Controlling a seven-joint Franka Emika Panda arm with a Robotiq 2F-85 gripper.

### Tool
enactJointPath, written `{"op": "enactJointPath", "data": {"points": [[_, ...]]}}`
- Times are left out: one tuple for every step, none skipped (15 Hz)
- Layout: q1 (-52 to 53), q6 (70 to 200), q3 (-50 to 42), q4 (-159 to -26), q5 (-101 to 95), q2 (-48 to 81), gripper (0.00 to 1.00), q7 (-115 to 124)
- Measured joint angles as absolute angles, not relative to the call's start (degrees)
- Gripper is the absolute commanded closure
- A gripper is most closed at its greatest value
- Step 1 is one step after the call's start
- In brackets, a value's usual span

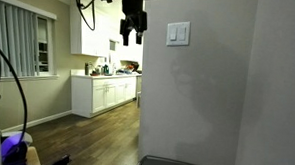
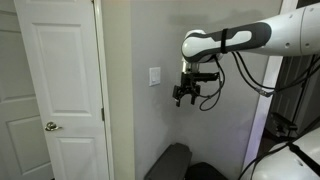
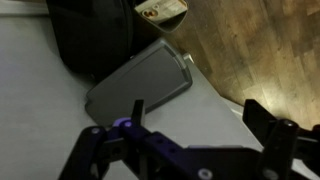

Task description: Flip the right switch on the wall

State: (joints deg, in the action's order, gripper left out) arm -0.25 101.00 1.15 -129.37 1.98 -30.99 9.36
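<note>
A small white switch plate [image 1: 178, 34] with two tall rockers sits on the grey-beige wall [image 1: 202, 105]. The right switch [image 1: 182, 34] is its right-hand rocker. The plate also shows at an angle in the other exterior view [image 2: 154, 77], its face still visible. My gripper [image 1: 132, 38] hangs pointing down, apart from the wall and to the side of the plate, at about its height [image 2: 184, 100]. In the wrist view the jaws [image 3: 197, 118] are open and empty over the wall surface. The switch is out of the wrist view.
A white door [image 2: 60, 90] stands beside the wall. White kitchen cabinets [image 1: 105, 95] stand in the background over a wood floor [image 1: 85, 135]. A dark object [image 2: 175, 163] and a grey flat panel [image 3: 140, 85] lie at the wall's foot. Cables [image 1: 17, 87] hang nearby.
</note>
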Motion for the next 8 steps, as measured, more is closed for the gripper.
{"op": "enactJointPath", "data": {"points": [[-0.6,104.1,1.1,-129.0,2.0,-29.8,0.00,10.3],[-0.8,106.9,1.1,-128.6,2.0,-28.9,0.11,11.2],[-0.9,109.4,1.0,-128.3,2.1,-28.1,0.26,12.0],[-0.9,111.8,0.9,-128.1,2.2,-27.6,0.33,12.8],[-0.9,114.3,0.8,-128.0,2.6,-27.1,0.40,13.5],[-0.9,116.5,0.7,-128.0,3.1,-26.9,0.47,14.0],[-1.0,118.8,0.6,-128.0,3.5,-26.7,0.53,14.2],[-1.0,121.1,0.6,-128.1,4.1,-26.6,0.61,14.4]]}}
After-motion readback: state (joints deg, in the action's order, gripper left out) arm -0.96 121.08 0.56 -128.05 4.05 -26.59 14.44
